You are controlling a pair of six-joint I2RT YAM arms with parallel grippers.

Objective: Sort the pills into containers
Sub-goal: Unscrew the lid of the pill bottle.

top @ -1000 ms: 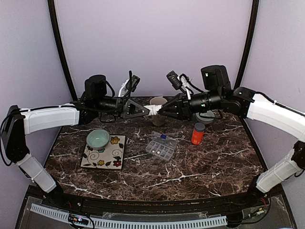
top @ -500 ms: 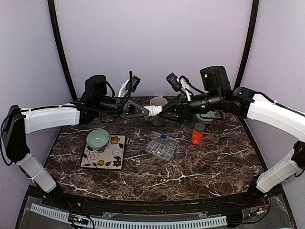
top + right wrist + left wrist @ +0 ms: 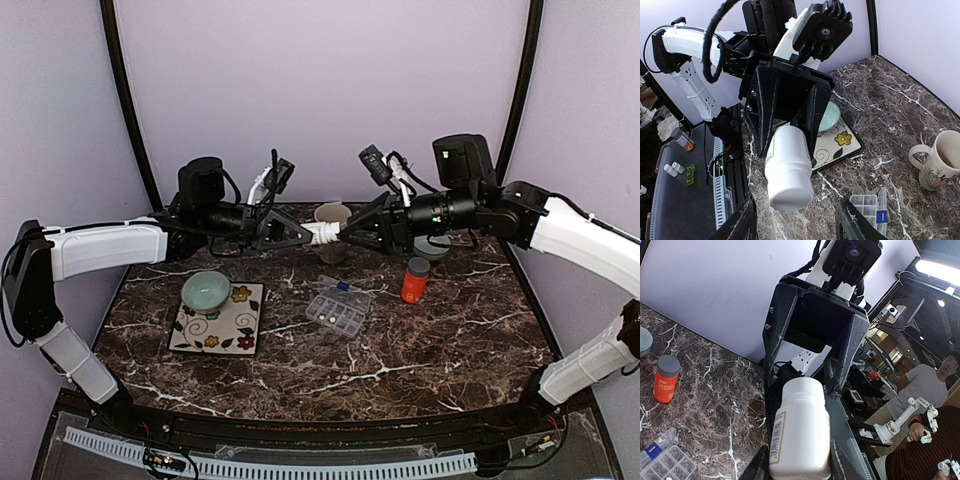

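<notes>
Organiser box (image 3: 337,313) flat, long axis approx L-R

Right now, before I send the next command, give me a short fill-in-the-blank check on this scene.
1. The left gripper holds the white bottle up in the ___, off the table.
2. The right gripper faces that bottle with its jaws ___.
3. The orange bottle has a ___ cap.
4. On the flowered mat sits a pale green ___.
Missing words: air; open; grey; bowl.
</notes>
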